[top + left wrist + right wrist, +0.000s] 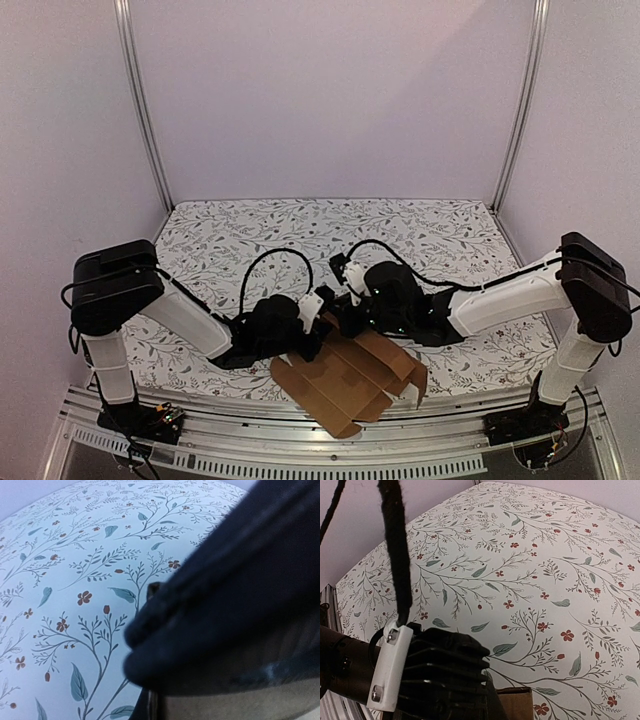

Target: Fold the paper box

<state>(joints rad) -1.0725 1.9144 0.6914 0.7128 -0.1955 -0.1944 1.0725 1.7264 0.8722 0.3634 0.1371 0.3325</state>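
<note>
The paper box [345, 385] is a brown cardboard sheet with flaps, partly folded, lying at the near middle of the table. My left gripper [312, 332] and right gripper [350, 306] meet at its far left corner, where a flap stands up. In the left wrist view a blurred black body [240, 595] fills the right side, with a brownish surface [235, 705] below it. In the right wrist view a cardboard flap [516, 706] shows at the bottom beside the left arm's black ridged wrist [440, 675]. Both grippers' jaws are hidden.
The table carries a floral cloth [300, 230]. Metal posts [140, 100] and pale walls enclose it on the sides and back. A metal rail [300, 440] runs along the near edge, and the box's front corner overhangs it. Black cables [265, 265] loop above the grippers.
</note>
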